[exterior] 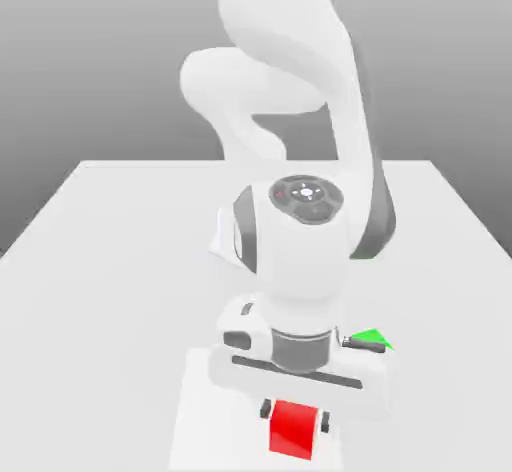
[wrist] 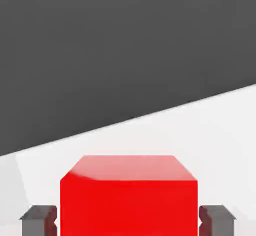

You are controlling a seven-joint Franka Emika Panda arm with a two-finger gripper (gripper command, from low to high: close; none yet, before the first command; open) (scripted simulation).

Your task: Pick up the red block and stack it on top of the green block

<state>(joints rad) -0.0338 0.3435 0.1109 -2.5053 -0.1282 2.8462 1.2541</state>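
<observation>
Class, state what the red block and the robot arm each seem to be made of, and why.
Red block: perhaps painted wood or plastic, semi-gloss; flat, even colour, paler sheen on one face.

Robot arm: probably hard plastic or coated metal; smooth white shells, dark grey bands.

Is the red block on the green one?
No, the red block sits in the tool, with the green block apart, toward the exterior view's right.

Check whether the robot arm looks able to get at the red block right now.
Yes, it seems so: the hand already has the red block between its two fingers, one on either side, and nothing appears to stand in the way.
</observation>
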